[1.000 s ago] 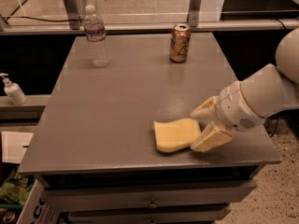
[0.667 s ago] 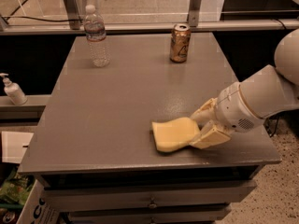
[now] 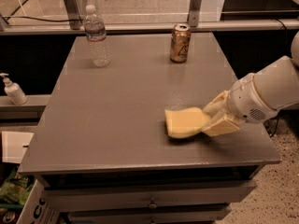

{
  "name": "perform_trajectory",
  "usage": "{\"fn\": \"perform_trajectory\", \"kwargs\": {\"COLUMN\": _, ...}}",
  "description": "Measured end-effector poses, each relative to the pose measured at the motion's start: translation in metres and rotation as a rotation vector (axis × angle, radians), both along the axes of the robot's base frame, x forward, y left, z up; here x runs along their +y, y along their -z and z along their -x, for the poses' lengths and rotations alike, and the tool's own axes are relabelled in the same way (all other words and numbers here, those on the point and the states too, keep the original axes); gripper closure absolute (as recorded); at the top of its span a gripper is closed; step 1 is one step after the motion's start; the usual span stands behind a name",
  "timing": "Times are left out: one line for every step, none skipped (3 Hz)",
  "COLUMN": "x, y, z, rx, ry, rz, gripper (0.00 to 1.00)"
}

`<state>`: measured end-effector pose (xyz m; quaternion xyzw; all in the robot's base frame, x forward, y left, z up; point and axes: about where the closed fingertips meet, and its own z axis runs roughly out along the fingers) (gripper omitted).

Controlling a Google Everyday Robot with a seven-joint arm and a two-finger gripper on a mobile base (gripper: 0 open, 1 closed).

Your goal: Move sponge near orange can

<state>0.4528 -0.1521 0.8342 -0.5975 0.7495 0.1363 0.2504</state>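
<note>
The pale yellow sponge [image 3: 185, 123] lies near the front right of the grey table [image 3: 117, 106]. My gripper [image 3: 211, 118] reaches in from the right and its cream fingers [image 3: 219, 125] close on the sponge's right end. The orange can [image 3: 180, 43] stands upright at the back of the table, well beyond the sponge and slightly left of it.
A clear plastic water bottle [image 3: 97, 37] stands at the back left of the table. A white pump bottle [image 3: 13, 89] sits on a ledge to the left. Drawers [image 3: 149, 200] run below the table's front edge. My white arm [image 3: 271, 90] hangs over the right edge.
The gripper's fingers have closed in on the sponge's right end, and the sponge has shifted slightly right and back.
</note>
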Motion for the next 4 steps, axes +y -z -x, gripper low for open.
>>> {"fn": "perform_trajectory", "kwargs": {"x": -0.035, "y": -0.033, "z": -0.030, "rx": -0.063, "ry": 0.101, "rz": 0.020, "gripper": 1.00}}
{"fn": "perform_trajectory", "kwargs": {"x": -0.035, "y": -0.033, "z": -0.030, "rx": -0.063, "ry": 0.101, "rz": 0.020, "gripper": 1.00}}
{"fn": "perform_trajectory", "kwargs": {"x": -0.053, "y": -0.036, "z": -0.047, "rx": -0.087, "ry": 0.165, "rz": 0.025, "gripper": 1.00}}
{"fn": "perform_trajectory", "kwargs": {"x": -0.083, "y": -0.034, "z": -0.079, "rx": -0.111, "ry": 0.252, "rz": 0.034, "gripper": 1.00}}
